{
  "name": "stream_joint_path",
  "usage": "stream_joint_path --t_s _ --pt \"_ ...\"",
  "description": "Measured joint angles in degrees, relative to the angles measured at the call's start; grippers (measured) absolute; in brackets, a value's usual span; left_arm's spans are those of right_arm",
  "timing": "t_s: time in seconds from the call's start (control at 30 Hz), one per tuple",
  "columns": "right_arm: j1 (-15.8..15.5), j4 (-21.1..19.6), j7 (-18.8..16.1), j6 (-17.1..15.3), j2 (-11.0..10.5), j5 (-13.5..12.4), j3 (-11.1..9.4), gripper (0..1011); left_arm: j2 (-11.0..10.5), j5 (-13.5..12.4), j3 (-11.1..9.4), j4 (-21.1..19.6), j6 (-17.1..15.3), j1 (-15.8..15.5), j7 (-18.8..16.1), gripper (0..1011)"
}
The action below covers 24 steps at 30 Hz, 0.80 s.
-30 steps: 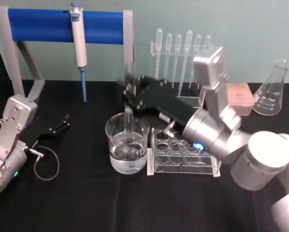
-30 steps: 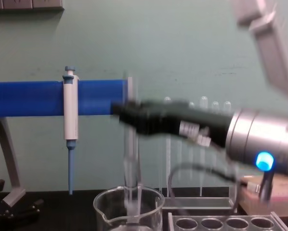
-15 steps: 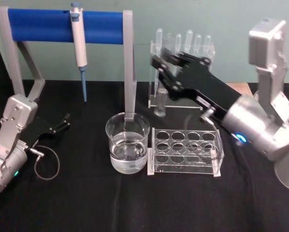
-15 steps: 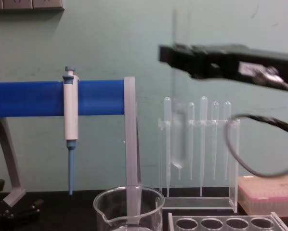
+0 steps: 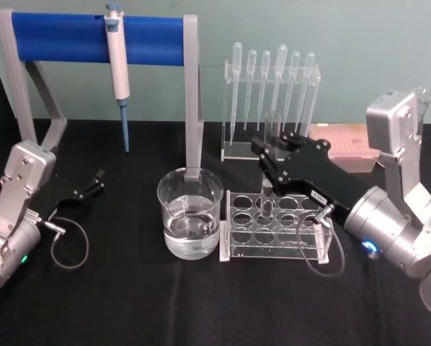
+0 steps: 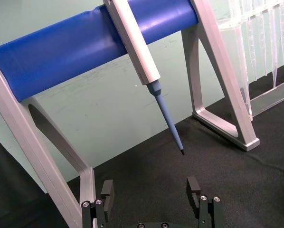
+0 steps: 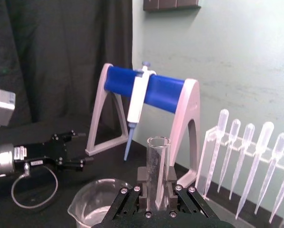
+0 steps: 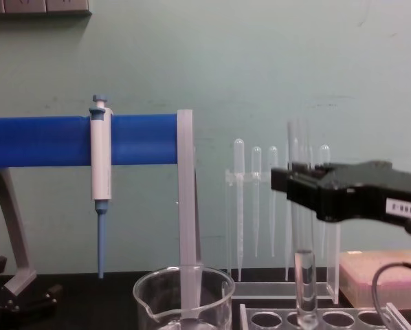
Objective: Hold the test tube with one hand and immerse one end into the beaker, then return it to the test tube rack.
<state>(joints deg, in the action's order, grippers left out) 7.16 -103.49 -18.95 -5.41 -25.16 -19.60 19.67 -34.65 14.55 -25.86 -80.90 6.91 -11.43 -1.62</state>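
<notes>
The black two-fingered right gripper (image 5: 269,167) pinches the clear round-bottomed glass test tube (image 5: 267,194) upright, its lower end over the clear acrylic rack (image 5: 273,249) just beside the wide spouted glass beaker (image 5: 190,213). The left gripper (image 5: 94,183) rests well away from the beaker, fingers spread.

My right pincer (image 8: 296,184) comes in from the right, clamped on the test tube (image 8: 304,282), which is held upright with its bottom end just over the clear rack (image 8: 329,317). The beaker (image 8: 183,295) sits just left of it, with the blue-barred stand (image 8: 82,140) and its pipettor (image 8: 100,172) behind.
</notes>
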Motion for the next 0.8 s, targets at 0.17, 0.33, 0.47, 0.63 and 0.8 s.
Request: stream_joint_path --t_s 0.17,0.33,0.47,0.63,0.8 --pt "-0.1 1.0 -0.1 0.2 0.5 0.6 0.1 225 0.0 0.0 0.0 0.0 0.0 0.0 0.0 1000" --pt "-0.3 2.2 -0.3 0.8 1.1 1.3 0.2 226 0.0 0.0 0.0 0.0 0.0 0.0 0.0 1000" --pt "-0.4 3.2 -0.7 1.5 1.4 1.8 0.5 226 0.0 0.0 0.0 0.0 0.0 0.0 0.0 1000" --pt "-0.2 4.6 -0.9 1.8 1.8 3.4 1.3 226 0.0 0.0 0.0 0.0 0.0 0.0 0.0 1000" --pt "0.2 5.9 -1.2 2.0 2.0 4.9 2.0 226 0.0 0.0 0.0 0.0 0.0 0.0 0.0 1000"
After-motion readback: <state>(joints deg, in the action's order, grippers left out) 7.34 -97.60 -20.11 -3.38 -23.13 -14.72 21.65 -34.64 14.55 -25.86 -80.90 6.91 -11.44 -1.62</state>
